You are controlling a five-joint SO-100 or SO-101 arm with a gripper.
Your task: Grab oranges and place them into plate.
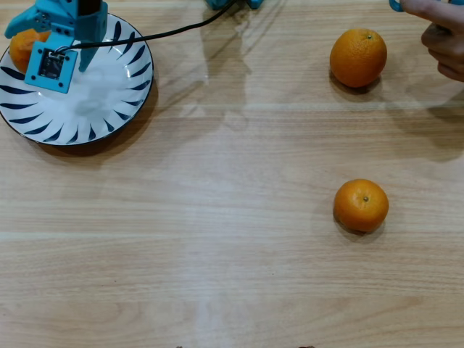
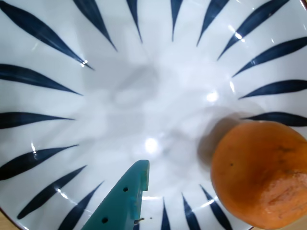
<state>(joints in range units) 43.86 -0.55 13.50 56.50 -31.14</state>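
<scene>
Your gripper (image 1: 36, 45) hangs open over the plate (image 1: 109, 109), one orange (image 2: 261, 175) loose on its rim, so lift straight or you'll knock it onto the counter (image 1: 232, 254).

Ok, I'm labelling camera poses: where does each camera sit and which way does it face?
Overhead view: fixed above the table, looking straight down; shows the teal arm over the plate and a person's hand at top right.
Wrist view: rides the arm, facing down into the plate; one teal claw finger shows.
Shared: plate and its orange.
</scene>
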